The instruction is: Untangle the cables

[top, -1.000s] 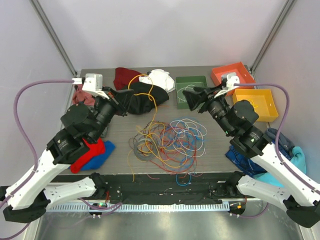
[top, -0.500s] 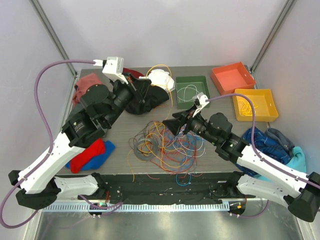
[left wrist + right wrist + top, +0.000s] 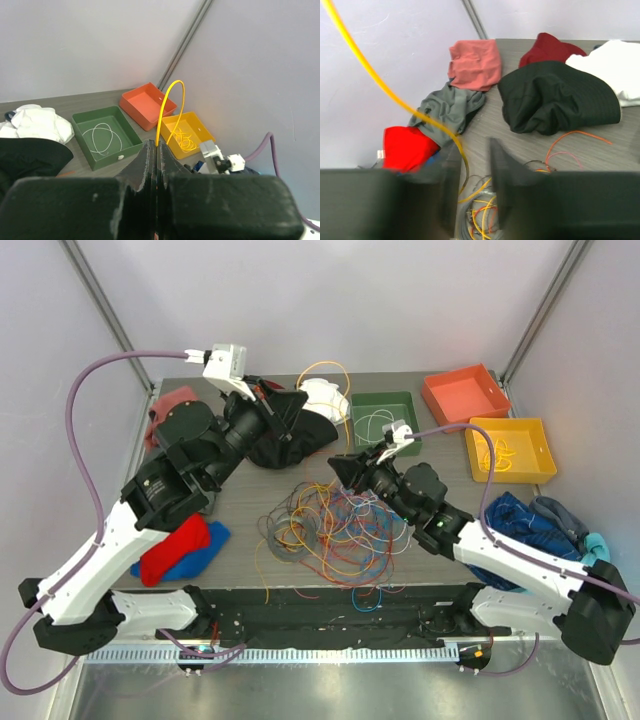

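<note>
The cables [image 3: 335, 525] lie in a tangled pile of yellow, orange, red, blue and grey loops at the table's middle. My left gripper [image 3: 298, 400] is raised at the back left, shut on a yellow cable [image 3: 322, 364] that arches up from it. In the left wrist view the jaws [image 3: 158, 146] pinch this yellow cable [image 3: 169, 97]. My right gripper [image 3: 342, 468] is nearly shut well above the pile's far edge. In the right wrist view its gripper [image 3: 472, 175] is nearly shut, the yellow cable [image 3: 390, 90] runs down between the fingers without being gripped, and the pile [image 3: 485, 215] lies below.
A green tray [image 3: 385, 430] holds a white cable, an orange tray [image 3: 465, 392] and a yellow tray [image 3: 510, 448] with a yellow cable stand at the back right. Black [image 3: 290, 435], white [image 3: 322, 398], pink [image 3: 175, 405], red [image 3: 175, 548] and blue [image 3: 530, 520] garments ring the pile.
My left gripper lifted the yellow cable up and toward the back. My right arm swung from the back trays down and left to the pile's far edge.
</note>
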Motion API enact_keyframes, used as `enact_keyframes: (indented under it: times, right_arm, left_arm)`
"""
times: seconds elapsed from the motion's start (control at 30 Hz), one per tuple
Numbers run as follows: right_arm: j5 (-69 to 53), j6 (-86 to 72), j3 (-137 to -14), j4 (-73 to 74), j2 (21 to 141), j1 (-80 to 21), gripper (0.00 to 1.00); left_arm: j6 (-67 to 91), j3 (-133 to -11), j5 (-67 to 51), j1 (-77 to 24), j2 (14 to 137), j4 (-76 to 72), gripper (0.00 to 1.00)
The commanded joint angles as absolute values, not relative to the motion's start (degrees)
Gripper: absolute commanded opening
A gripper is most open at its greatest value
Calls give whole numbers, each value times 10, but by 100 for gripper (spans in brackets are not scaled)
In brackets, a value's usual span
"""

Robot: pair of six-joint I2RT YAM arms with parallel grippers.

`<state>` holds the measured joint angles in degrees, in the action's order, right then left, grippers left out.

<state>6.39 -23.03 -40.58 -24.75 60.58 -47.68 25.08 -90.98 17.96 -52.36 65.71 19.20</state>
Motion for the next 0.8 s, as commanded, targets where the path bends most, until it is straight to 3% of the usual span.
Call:
enact_keyframes:
  times: [0.0,0.1,0.2,0.37,0.57,0.77]
  right_arm:
    - [117,-240,-402,-314,625,-479,17]
    - [167,-237,-400,-283,614,-480,1]
    - [214,-208,-418,-223,578,-479,1]
    - [257,-131,-563,-58,543,-480,1]
    - [276,-81,-730,81,569,-480,1]
    - [301,-55,-838,158,586,-480,1]
  left_arm:
    - [244,-926,182,-521,631,186,0]
    - [236,-917,200,-520,612,189,0]
    - [227,-893,233,-520,583,196,0]
    - [246,-780,271,-520,520,186,0]
    - [333,-608,246,-521,476,157,1]
    - [378,-521,210,-520,470,106,4]
